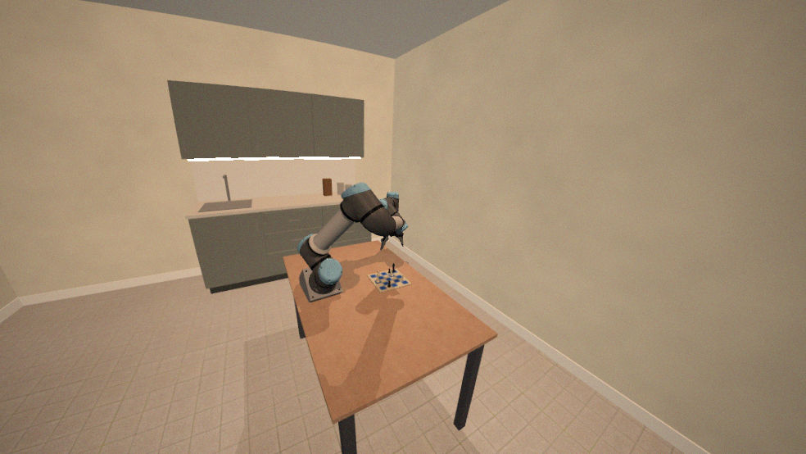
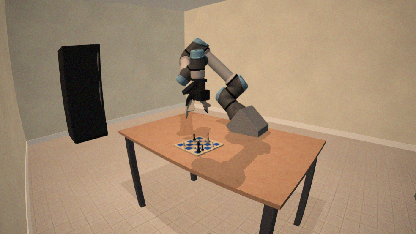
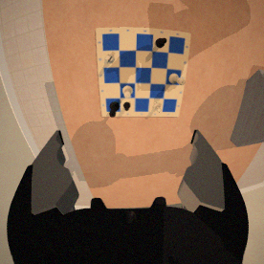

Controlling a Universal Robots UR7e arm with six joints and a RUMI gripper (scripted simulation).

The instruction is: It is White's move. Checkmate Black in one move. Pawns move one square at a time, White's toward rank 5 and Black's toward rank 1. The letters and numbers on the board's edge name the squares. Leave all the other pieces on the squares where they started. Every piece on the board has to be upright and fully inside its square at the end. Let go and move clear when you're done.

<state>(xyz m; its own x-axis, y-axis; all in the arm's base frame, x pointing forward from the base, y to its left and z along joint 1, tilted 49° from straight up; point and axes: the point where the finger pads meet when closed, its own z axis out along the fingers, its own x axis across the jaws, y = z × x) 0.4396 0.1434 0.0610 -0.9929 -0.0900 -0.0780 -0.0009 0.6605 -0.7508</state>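
Note:
A small blue-and-cream chessboard (image 3: 142,71) lies on the wooden table; it also shows in the top and exterior views (image 1: 389,279) (image 2: 198,145). In the wrist view a tall black piece (image 3: 113,107) and a small black pawn (image 3: 126,105) stand at the board's near left corner. Another black piece (image 3: 161,43) stands near the far right. A tall white piece (image 3: 176,79) stands at the right edge, and a white piece (image 3: 128,90) near the middle. Faint pale pieces (image 3: 110,58) (image 3: 156,106) are hard to make out. My gripper (image 3: 127,131) (image 2: 197,109) is open and empty, high above the table beyond the board's edge.
The arm's grey base (image 2: 247,122) sits on the table close behind the board. The table edge runs near the gripper on the wall side. A black fridge (image 2: 82,91) and a kitchen counter (image 1: 264,225) stand away from the table.

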